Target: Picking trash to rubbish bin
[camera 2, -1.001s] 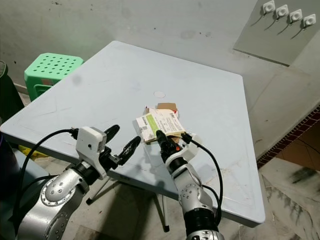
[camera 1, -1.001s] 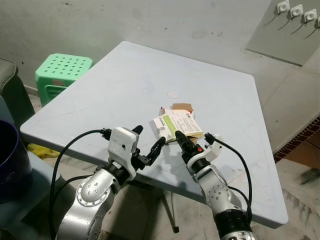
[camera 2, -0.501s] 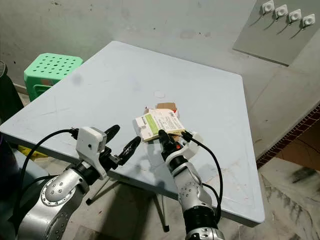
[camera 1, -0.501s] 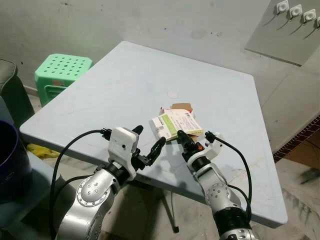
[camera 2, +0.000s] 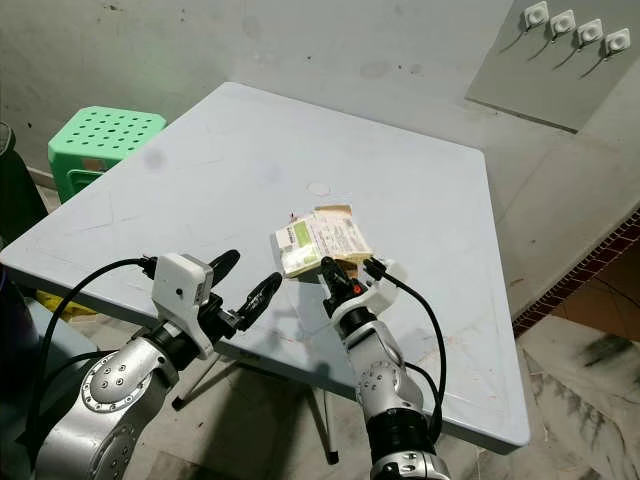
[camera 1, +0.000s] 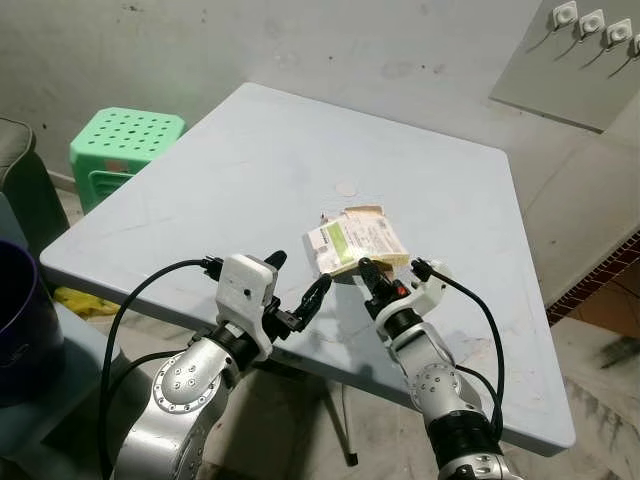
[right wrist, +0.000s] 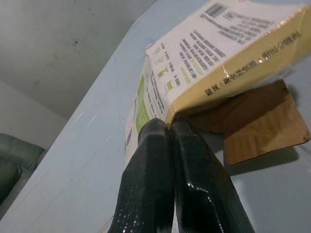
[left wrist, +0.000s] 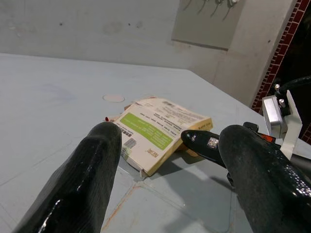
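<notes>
While the pale blue table [camera 1: 250, 160] stands by a grey wall, green stool [camera 1: 125, 140] at its left | carton [camera 1: 355, 240] lies near the front edge | right gripper [camera 1: 368, 272] fingers pressed together under its raised near edge | left gripper [camera 1: 295, 290] spread, hovering alongside.

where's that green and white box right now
The box is near the table's front edge, centre-right in the eye views, its near edge tipped up by the right gripper, with the left gripper just to its left.
</notes>
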`<state>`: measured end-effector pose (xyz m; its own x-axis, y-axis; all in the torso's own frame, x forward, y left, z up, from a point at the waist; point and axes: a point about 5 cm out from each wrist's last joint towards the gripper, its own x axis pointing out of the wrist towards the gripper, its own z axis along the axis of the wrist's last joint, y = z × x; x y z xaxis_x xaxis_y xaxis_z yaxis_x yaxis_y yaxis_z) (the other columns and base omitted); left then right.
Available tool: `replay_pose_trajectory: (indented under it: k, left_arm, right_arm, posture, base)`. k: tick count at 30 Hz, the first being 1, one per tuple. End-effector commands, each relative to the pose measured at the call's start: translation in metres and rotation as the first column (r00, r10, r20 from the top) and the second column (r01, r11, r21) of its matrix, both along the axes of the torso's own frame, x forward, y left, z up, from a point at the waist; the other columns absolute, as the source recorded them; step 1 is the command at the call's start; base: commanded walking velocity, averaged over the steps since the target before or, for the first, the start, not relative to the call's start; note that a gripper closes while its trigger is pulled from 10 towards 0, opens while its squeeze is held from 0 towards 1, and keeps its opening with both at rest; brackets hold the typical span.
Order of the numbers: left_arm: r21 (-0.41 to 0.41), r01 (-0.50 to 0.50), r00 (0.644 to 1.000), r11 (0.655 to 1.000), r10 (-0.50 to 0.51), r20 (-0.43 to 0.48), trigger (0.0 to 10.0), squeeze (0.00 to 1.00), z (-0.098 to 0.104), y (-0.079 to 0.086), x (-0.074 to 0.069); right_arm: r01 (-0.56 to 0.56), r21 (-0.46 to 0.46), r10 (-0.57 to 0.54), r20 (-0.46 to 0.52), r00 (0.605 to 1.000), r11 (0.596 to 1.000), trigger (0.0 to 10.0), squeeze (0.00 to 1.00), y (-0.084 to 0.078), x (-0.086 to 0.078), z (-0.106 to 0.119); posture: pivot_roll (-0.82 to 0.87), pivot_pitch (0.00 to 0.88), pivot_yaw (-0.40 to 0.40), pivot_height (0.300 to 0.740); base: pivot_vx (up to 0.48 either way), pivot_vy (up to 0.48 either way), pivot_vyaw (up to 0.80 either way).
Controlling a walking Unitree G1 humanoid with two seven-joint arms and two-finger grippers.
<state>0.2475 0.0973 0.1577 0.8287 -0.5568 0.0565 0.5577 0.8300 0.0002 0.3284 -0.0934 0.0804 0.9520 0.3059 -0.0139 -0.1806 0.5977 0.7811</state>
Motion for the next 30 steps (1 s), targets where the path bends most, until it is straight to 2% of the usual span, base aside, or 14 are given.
replay_pose_trajectory:
  k: [1, 8, 12, 14, 16, 19, 22, 25, 26, 27, 28, 29, 30]
  left_arm:
    - [-0.005, 0.015, 1.000, 1.000, -0.015, 0.015, 10.0, 0.00, 0.005, -0.003, -0.001]
    - [-0.005, 0.016, 1.000, 1.000, -0.016, 0.020, 10.0, 0.00, 0.005, -0.003, 0.002]
    - [-0.017, 0.004, 1.000, 1.000, -0.003, 0.029, 10.0, 0.00, 0.008, -0.001, 0.012]
    - [-0.027, -0.003, 1.000, 1.000, 0.004, 0.027, 10.0, 0.00, 0.009, -0.001, 0.014]
    - [-0.045, -0.032, 0.999, 0.998, 0.033, 0.025, 10.0, 0.00, 0.012, 0.001, 0.024]
    - [-0.049, -0.042, 0.999, 0.998, 0.043, 0.020, 10.0, 0.00, 0.012, 0.001, 0.027]
    - [-0.066, -0.061, 0.998, 0.996, 0.061, 0.013, 10.0, 0.00, 0.014, 0.003, 0.034]
    - [-0.066, -0.075, 0.997, 0.995, 0.077, 0.016, 10.0, 0.00, 0.014, 0.005, 0.037]
    - [-0.080, -0.096, 0.995, 0.992, 0.097, 0.003, 10.0, 0.00, 0.014, 0.007, 0.041]
    - [-0.085, -0.101, 0.995, 0.991, 0.101, 0.000, 10.0, 0.00, 0.013, 0.007, 0.041]
    - [-0.077, -0.123, 0.992, 0.989, 0.123, -0.003, 10.0, 0.00, 0.013, 0.009, 0.044]
    - [-0.077, -0.123, 0.992, 0.989, 0.123, -0.003, 10.0, 0.00, 0.013, 0.009, 0.044]
    - [-0.077, -0.177, 0.984, 0.981, 0.177, -0.008, 10.0, 0.00, 0.013, 0.013, 0.049]
  right_arm:
    - [-0.001, 0.046, 0.002, -0.015, 1.000, 0.999, 0.0, 0.00, 0.011, 0.001, 0.000]
    - [0.006, 0.040, -0.007, 0.015, 1.000, 0.999, 0.0, 0.00, 0.007, 0.000, 0.002]
    - [-0.011, -0.002, 0.011, 0.134, 0.991, 1.000, 0.0, 0.00, -0.005, -0.006, 0.013]
    - [-0.018, -0.024, 0.021, 0.150, 0.988, 1.000, 0.0, 0.00, -0.008, -0.009, 0.014]
    - [-0.038, -0.098, 0.057, 0.204, 0.977, 0.995, 0.0, 0.00, -0.020, -0.017, 0.019]
    - [-0.040, -0.130, 0.067, 0.214, 0.975, 0.991, 0.0, 0.00, -0.025, -0.020, 0.019]
    - [-0.014, -0.185, 0.061, 0.250, 0.966, 0.983, 0.0, 0.00, -0.047, -0.028, 0.026]
    - [-0.005, -0.206, 0.063, 0.280, 0.958, 0.979, 0.0, 0.00, -0.053, -0.032, 0.032]
    - [0.017, -0.242, 0.058, 0.300, 0.952, 0.970, 1.0, 0.00, -0.058, -0.034, 0.037]
    - [0.022, -0.250, 0.056, 0.303, 0.951, 0.968, 1.0, 0.00, -0.059, -0.035, 0.037]
    - [0.031, -0.273, 0.059, 0.314, 0.948, 0.962, 2.1, 0.00, -0.060, -0.035, 0.038]
    - [0.031, -0.273, 0.059, 0.314, 0.948, 0.962, 2.1, 0.00, -0.060, -0.035, 0.038]
    - [0.054, -0.310, 0.051, 0.322, 0.945, 0.949, 6.9, 0.00, -0.064, -0.037, 0.041]
  posture:
    - [0.06, 0.080, -0.159, 0.740]
    - [0.06, 0.064, -0.155, 0.740]
    - [0.06, 0.029, -0.151, 0.740]
    - [0.06, 0.026, -0.151, 0.740]
    - [0.05, 0.006, -0.150, 0.740]
    - [0.05, 0.000, -0.149, 0.740]
    - [0.04, 0.000, -0.145, 0.740]
    - [0.04, 0.000, -0.143, 0.740]
    - [0.04, 0.000, -0.142, 0.740]
    - [0.04, 0.000, -0.140, 0.740]
    - [0.04, 0.000, -0.140, 0.740]
    - [0.04, 0.000, -0.140, 0.740]
    - [0.04, 0.000, -0.138, 0.740]
  base:
    - [0.000, 0.000, 0.00]
    - [0.000, 0.000, 0.00]
    - [0.000, 0.000, 0.00]
    - [0.000, 0.000, 0.00]
    - [0.000, 0.000, 0.00]
    - [0.000, 0.000, 0.00]
    - [0.000, 0.000, 0.00]
    - [0.000, 0.000, 0.00]
    - [0.000, 0.000, 0.00]
    - [0.000, 0.000, 0.00]
    - [0.000, 0.000, 0.00]
    - [0.000, 0.000, 0.00]
    - [0.000, 0.000, 0.00]
